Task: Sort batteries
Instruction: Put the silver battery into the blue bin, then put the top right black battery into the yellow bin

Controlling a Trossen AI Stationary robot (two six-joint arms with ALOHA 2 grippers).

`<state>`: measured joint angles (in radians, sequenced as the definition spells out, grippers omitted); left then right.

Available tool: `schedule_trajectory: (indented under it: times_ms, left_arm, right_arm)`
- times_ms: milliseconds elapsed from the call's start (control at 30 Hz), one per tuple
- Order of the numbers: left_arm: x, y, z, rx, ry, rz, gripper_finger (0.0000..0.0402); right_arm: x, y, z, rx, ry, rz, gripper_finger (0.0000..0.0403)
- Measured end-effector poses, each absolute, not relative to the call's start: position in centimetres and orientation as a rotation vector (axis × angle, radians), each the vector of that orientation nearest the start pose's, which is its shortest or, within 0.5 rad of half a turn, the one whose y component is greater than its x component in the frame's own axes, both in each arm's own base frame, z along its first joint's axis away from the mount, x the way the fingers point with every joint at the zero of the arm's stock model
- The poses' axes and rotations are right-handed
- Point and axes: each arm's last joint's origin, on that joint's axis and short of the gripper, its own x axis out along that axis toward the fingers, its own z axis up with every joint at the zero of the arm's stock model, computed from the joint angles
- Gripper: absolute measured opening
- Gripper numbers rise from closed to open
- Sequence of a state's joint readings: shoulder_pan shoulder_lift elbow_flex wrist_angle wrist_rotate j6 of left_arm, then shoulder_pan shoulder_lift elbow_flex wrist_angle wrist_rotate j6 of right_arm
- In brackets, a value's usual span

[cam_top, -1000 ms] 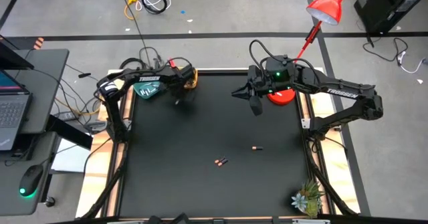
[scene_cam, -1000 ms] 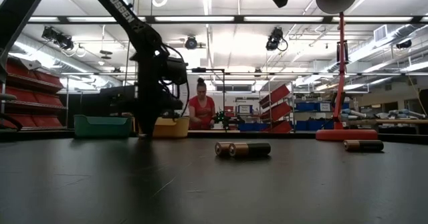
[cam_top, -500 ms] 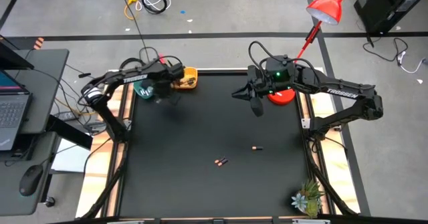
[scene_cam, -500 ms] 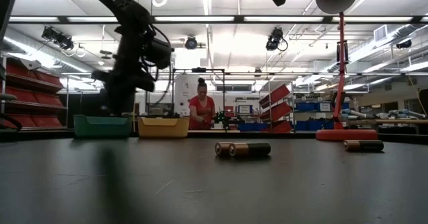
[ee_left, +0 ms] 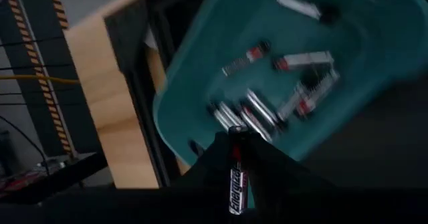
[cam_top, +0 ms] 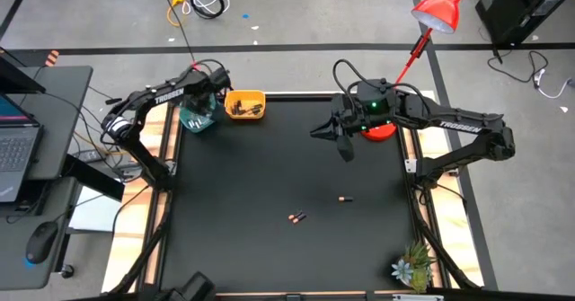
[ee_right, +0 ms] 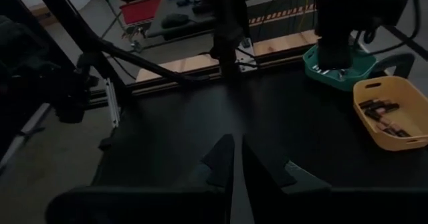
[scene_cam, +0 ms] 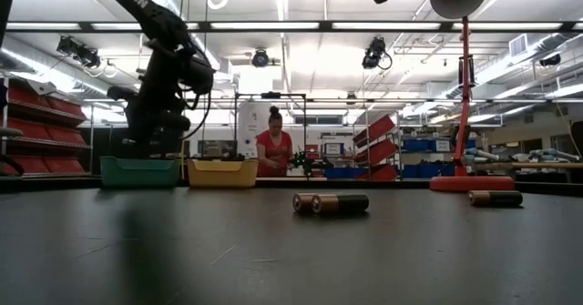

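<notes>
With the left gripper poised above the teal bowl and a whitish battery pinched between its fingers, the worry is a loosened hold letting it bounce off the bowl's rim onto the table's wooden edge, because the bowl sits tight in that corner just beside the yellow bowl. The right gripper, clenched on nothing, waits near the red lamp base. Two dark batteries and another lie mid-table, open mat around them.

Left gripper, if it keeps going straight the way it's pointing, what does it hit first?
Probably the teal bowl: the left gripper, holding a battery, points at the whitish-silver batteries lying in it. Depth is unclear.
</notes>
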<state>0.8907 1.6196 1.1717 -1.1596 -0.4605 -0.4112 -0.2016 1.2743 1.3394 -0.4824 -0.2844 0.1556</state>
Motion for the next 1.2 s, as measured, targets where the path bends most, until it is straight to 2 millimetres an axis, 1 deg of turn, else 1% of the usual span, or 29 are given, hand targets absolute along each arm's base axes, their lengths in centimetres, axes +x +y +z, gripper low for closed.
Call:
schedule_trajectory:
  times_ms: [100,167,367,467,567,667,700,767,867,967,1033,1067,1133,1200]
  left_arm:
    - [16.1,23.0,22.2,-0.620,1.409,1.400,0.0052]
    - [16.1,23.1,22.2,-0.620,1.406,1.400,0.0063]
    - [15.8,22.8,22.2,-0.628,1.449,1.392,0.0119]
    - [15.9,22.4,22.5,-0.648,1.478,1.363,0.0146]
    - [17.3,21.7,23.7,-0.667,1.406,1.218,0.0161]
    - [19.9,19.9,25.5,-0.600,1.281,1.065,0.0162]
    - [20.9,19.0,25.9,-0.559,1.255,1.031,0.0161]
    - [22.8,17.1,26.4,-0.475,1.227,0.974,0.0159]
    - [25.0,14.5,26.5,-0.402,1.190,0.891,0.0157]
    - [26.9,11.6,26.6,-0.368,1.141,0.827,0.0157]
    - [27.7,9.4,26.7,-0.334,1.135,0.764,0.0157]
    - [28.1,8.3,26.7,-0.311,1.135,0.729,0.0157]
    - [28.6,6.3,26.8,-0.273,1.140,0.665,0.0157]
    - [28.9,4.7,26.8,-0.260,1.130,0.629,0.0157]
  right_arm:
    - [26.7,-4.4,39.3,0.278,0.413,0.050,0.0041]
    - [26.7,-4.3,39.3,0.285,0.414,0.051,0.0041]
    - [26.8,-3.9,39.3,0.274,0.416,0.047,0.0041]
    - [26.8,-3.9,39.3,0.263,0.419,0.048,0.0041]
    - [26.3,-3.8,38.7,0.249,0.494,0.048,0.0041]
    - [25.1,-3.6,37.5,0.215,0.658,0.057,0.0041]
    - [24.7,-3.4,37.0,0.193,0.724,0.069,0.0041]
    - [24.3,-2.9,35.2,0.156,0.821,0.070,0.0041]
    - [23.8,-1.8,31.5,0.169,0.916,0.101,0.0044]
    - [22.7,0.1,27.6,0.216,1.007,0.164,0.0055]
    - [21.5,1.3,25.1,0.220,1.100,0.158,0.0067]
    - [21.0,1.7,24.2,0.217,1.129,0.139,0.0074]
    - [20.4,2.4,22.8,0.210,1.142,0.100,0.0091]
    - [20.3,3.0,21.4,0.206,1.131,0.066,0.0110]
